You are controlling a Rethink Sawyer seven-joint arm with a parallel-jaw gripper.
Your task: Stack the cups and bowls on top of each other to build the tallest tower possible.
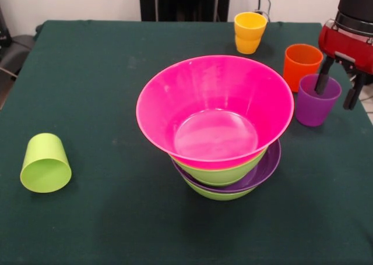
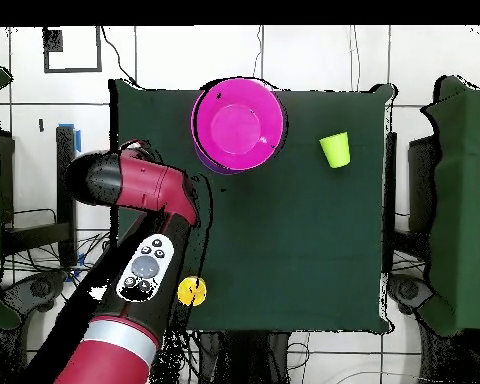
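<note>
The robot's black pincer (image 1: 336,91) straddled the rim of the translucent purple plastic cup (image 1: 316,101), fingers apart, near the green desk's (image 1: 93,102) edge.

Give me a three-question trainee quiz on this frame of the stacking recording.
1. True or false: the lime green cup stands upright.
2. Which bowl tops the tower? A) purple B) pink C) red
3. Which cup does the gripper straddle: one finger inside, one outside?

Key:
1. False; it lies on its side.
2. B, the pink bowl.
3. The purple cup, beside the orange cup.
</note>
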